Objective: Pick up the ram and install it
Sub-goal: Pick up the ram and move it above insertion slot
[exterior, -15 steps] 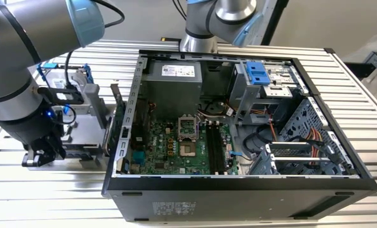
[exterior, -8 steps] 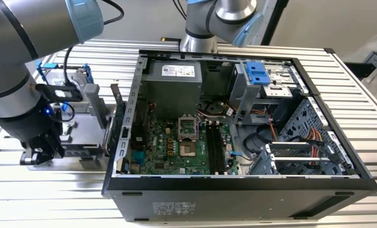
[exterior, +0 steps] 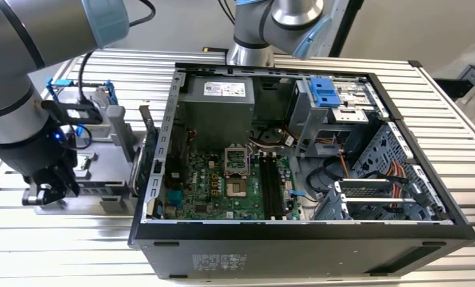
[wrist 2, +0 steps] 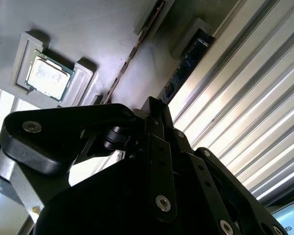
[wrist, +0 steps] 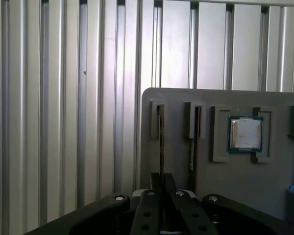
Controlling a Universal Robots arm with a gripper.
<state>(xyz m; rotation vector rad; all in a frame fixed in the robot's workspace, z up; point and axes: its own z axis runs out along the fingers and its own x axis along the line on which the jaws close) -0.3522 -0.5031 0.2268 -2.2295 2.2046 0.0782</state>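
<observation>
Standing on edge in a slot of the flat grey holder tray (wrist: 176, 98) on the ribbed aluminium tabletop (wrist: 63, 122), the slim dark circuit-board ram (wrist: 160, 142) has the black gripper (wrist: 161, 178) pinched narrow on its upper edge. Its lower part is hidden in the slot and the pad contact is hard to make out. Tray count: two sticks, the second dark stick (wrist: 191, 156) in the neighbouring slot, plus one square silver processor chip (wrist: 245, 133).

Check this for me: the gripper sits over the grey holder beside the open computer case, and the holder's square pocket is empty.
Wrong on the pocket: the processor chip lies in it, as the first wrist view shows. The rest stands: the gripper sits over the grey holder beside the open computer case.
</observation>
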